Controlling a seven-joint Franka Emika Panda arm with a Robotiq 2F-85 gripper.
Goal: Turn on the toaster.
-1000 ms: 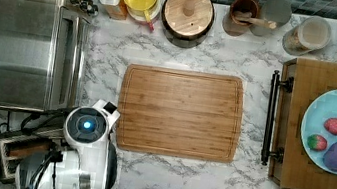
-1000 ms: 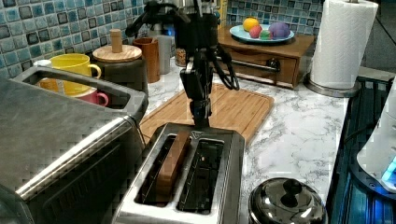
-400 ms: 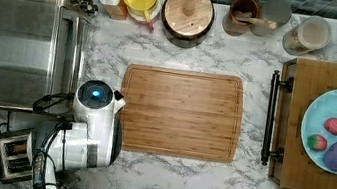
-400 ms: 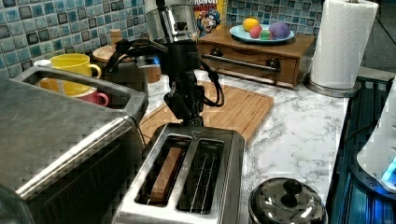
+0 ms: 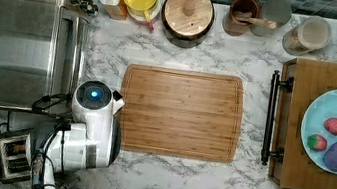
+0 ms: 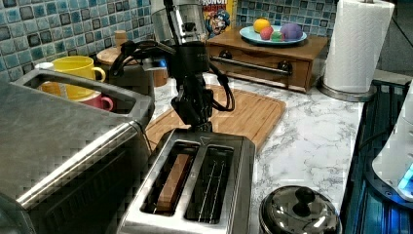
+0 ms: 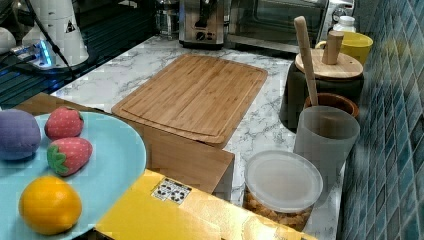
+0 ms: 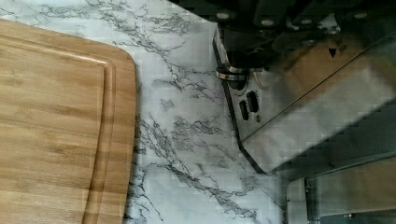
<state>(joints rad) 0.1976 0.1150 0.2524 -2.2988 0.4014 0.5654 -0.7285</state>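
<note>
The gripper [image 6: 198,119], whose finger opening cannot be told, is seen lowered at the far end of the toaster [image 6: 195,187], which is set near the marble counter's [image 6: 311,141] front edge in front of the toaster oven [image 6: 63,161] and near a bamboo cutting board [image 6: 243,112].

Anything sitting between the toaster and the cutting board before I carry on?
In the wrist view, only bare marble counter separates the toaster from the cutting board; the gripper hangs above the toaster's end.

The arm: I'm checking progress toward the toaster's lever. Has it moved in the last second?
Yes. In the top view the arm shifted up-picture toward the toaster oven.
</note>
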